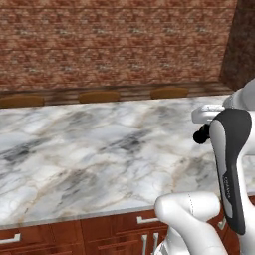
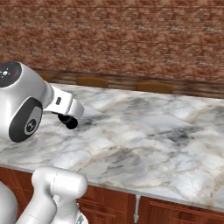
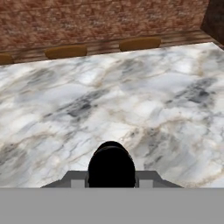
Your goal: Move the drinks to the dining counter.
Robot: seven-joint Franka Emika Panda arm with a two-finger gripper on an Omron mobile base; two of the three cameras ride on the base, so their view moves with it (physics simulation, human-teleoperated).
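- Above the marble surface [image 1: 99, 149], your pincer [image 3: 111, 177] is clamped on the black bottle [image 3: 111, 165], carried over the slab's near half.
- Further out, you've got wooden stools [image 3: 65, 51] along the far edge, below the brick wall [image 1: 114, 40].

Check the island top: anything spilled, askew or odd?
Nothing stands out. The dining counter shows no spill or damage, stools line its far edge, and the gripper holds a black bottle above the marble.

Base views flank arm, facing dining counter [image 1: 99, 149]; hand view skims marble.
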